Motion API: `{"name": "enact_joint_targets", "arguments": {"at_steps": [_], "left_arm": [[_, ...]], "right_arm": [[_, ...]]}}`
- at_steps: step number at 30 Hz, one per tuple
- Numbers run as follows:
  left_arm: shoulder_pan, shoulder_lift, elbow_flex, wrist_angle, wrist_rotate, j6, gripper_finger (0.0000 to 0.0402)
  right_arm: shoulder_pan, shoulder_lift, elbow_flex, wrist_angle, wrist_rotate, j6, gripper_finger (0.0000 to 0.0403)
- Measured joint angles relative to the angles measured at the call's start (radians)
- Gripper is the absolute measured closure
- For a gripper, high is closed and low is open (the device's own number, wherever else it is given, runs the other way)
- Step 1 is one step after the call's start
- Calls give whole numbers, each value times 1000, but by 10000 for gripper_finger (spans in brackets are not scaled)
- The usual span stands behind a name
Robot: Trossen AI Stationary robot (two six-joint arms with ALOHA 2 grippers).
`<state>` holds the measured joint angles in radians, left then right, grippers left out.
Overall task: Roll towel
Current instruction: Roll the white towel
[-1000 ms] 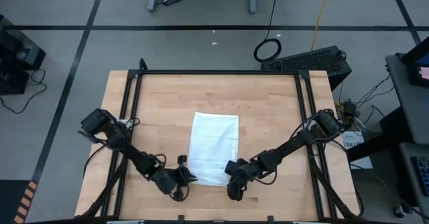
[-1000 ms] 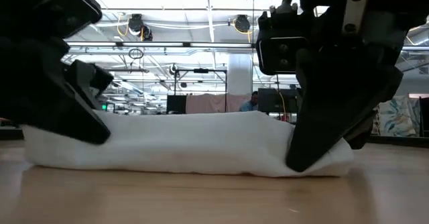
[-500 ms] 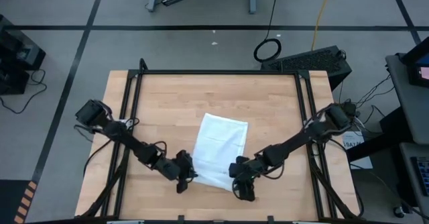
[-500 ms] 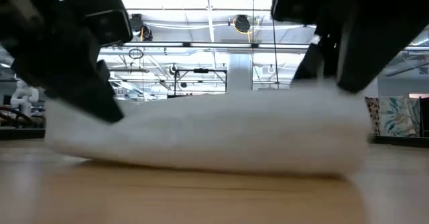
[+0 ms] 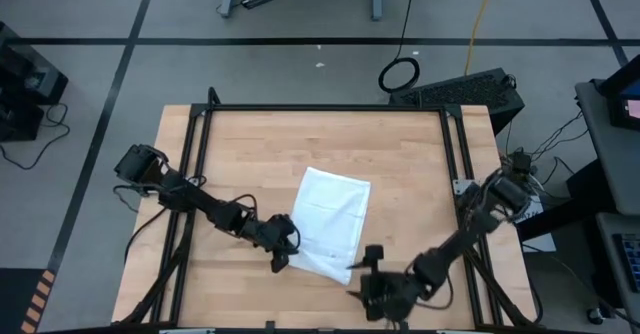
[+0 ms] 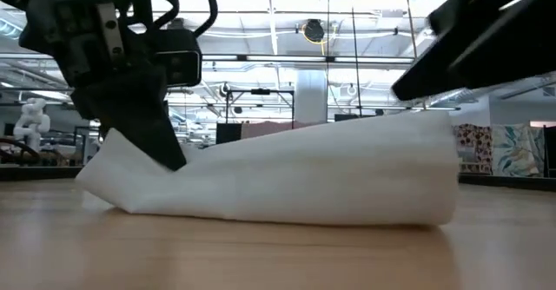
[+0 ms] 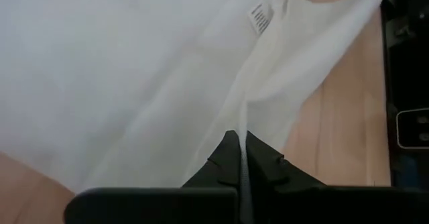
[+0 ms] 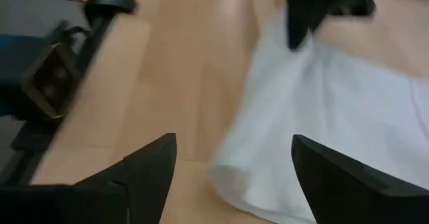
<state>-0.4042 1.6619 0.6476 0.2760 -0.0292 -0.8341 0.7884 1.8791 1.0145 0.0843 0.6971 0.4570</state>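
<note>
On the wooden table [image 5: 240, 144], a little right of its middle and toward the near edge, lies the towel [image 5: 330, 219], white and slightly turned, with its near end folded over into a thick lip. At the near left corner of this lip the left gripper [image 5: 281, 255] is pinched together on the cloth; the left wrist view shows the two dark fingers [image 7: 236, 158] closed with a thin edge of towel between them. I judge that it holds this corner so that the started roll does not fall open while the other arm changes its place. The right gripper [image 5: 372, 286] is off the cloth, near the front edge of the table and just beside the near right corner of the towel, and its fingers [image 8: 144, 167] stand wide apart with nothing between them. Half a second ago this gripper was at the near right corner of the towel; now it has let go and risen straight up. The left gripper has moved a little to the right and stays on its corner. In the low view the left end of the towel is now lifted up under the left gripper, and the right end stands free and thick.
</note>
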Motion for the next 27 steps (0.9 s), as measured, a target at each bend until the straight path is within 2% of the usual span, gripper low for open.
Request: {"name": "enact_joint_targets", "arguments": {"at_steps": [6,10,18,27], "left_arm": [[9,0,0,-30,2,-23,397],[13,0,0,-34,0,-24,397],[13,0,0,-42,-34,-24,397],[13,0,0,-52,-35,-21,397]], "right_arm": [[74,115,14,232,190,-234,132],[61,162,37,269,205,-308,145],[4,219,81,274,197,-311,143],[-41,219,82,206,204,-152,147]]}}
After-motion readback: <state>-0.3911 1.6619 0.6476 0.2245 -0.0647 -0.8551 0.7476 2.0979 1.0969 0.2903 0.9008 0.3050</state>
